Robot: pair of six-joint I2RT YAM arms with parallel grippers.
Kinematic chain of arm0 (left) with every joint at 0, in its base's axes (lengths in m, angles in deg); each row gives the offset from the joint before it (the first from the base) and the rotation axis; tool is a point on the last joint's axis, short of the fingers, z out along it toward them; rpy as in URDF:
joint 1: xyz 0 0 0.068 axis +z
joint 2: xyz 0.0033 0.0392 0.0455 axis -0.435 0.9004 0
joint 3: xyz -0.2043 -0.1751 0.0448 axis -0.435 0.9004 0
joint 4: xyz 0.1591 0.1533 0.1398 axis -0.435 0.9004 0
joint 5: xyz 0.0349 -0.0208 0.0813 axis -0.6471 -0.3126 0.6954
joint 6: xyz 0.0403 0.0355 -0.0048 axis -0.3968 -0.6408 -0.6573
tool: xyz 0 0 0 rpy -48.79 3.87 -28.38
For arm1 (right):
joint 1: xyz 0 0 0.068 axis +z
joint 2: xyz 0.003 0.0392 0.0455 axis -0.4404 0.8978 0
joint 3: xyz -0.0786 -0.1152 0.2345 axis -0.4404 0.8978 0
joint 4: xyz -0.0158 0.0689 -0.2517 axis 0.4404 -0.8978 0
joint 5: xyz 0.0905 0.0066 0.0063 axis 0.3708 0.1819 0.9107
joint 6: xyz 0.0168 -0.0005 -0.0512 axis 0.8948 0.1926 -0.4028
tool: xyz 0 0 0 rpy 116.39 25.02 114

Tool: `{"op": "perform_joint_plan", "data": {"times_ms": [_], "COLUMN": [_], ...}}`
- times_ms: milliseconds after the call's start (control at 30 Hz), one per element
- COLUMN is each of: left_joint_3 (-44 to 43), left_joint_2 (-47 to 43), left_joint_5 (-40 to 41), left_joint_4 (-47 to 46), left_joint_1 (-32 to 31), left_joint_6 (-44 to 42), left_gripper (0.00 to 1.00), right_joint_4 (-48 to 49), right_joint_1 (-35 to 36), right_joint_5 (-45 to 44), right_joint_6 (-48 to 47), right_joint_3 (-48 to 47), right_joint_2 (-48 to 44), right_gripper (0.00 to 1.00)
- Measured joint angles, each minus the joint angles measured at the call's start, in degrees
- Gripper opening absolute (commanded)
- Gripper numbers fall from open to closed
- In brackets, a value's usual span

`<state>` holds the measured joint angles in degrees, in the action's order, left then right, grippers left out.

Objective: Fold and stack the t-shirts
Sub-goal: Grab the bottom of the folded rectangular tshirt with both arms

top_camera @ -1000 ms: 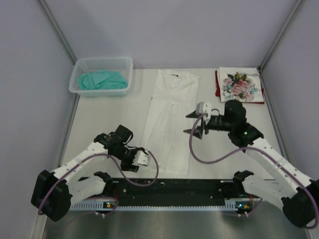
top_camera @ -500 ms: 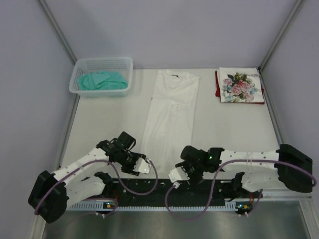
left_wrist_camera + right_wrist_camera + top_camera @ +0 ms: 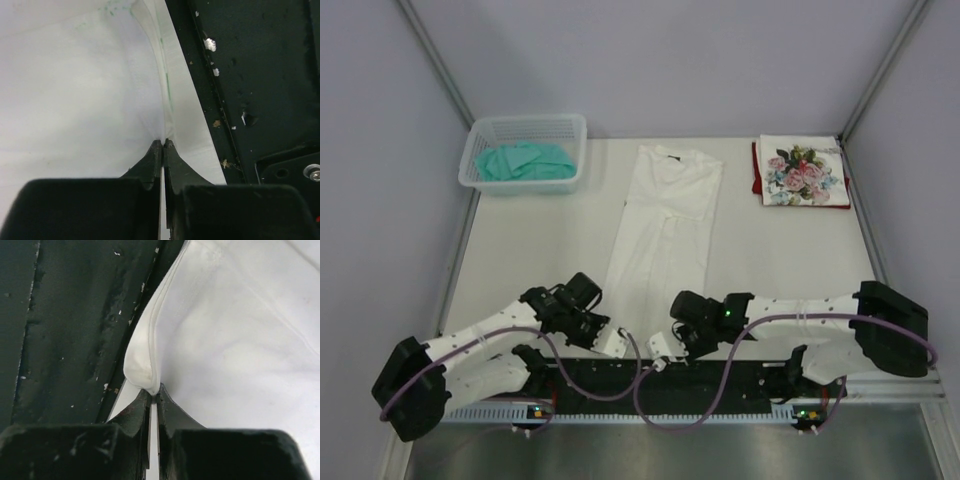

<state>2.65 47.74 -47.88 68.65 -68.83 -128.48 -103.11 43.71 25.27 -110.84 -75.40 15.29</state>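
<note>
A long white t-shirt lies folded lengthwise down the middle of the table, collar at the far end. Its near hem reaches the table's front edge. My left gripper pinches the hem's left corner, and the left wrist view shows its jaws shut on the thin white cloth. My right gripper holds the right corner; in its wrist view the jaws are shut on a bunched fold of the shirt. A folded rose-print t-shirt rests on a dark red one at the back right.
A pale mesh basket holding teal cloth stands at the back left. The black base rail runs along the near edge, just below the hem. Grey walls close in both sides and the back.
The right arm swung from beside the shirt's middle down to the near hem. The left gripper shifted slightly toward the hem. Both grippers went from open to shut on the hem.
</note>
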Motion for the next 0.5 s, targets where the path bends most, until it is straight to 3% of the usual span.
{"op": "perform_joint_plan", "data": {"times_ms": [333,500], "left_joint_3": [-5.31,-12.0], "left_joint_2": [-7.5,-5.33], "left_joint_5": [-2.05,1.51], "left_joint_4": [5.64,5.27], "left_joint_1": [-1.46,-1.53], "left_joint_6": [6.51,11.43], "left_gripper": [0.0,0.0], "right_joint_4": [-1.75,-1.31], "right_joint_1": [-1.51,-7.89], "right_joint_5": [2.69,4.92], "right_joint_6": [2.75,5.46], "right_joint_3": [0.02,0.0], "right_joint_2": [-12.46,-14.19], "right_gripper": [0.0,0.0]}}
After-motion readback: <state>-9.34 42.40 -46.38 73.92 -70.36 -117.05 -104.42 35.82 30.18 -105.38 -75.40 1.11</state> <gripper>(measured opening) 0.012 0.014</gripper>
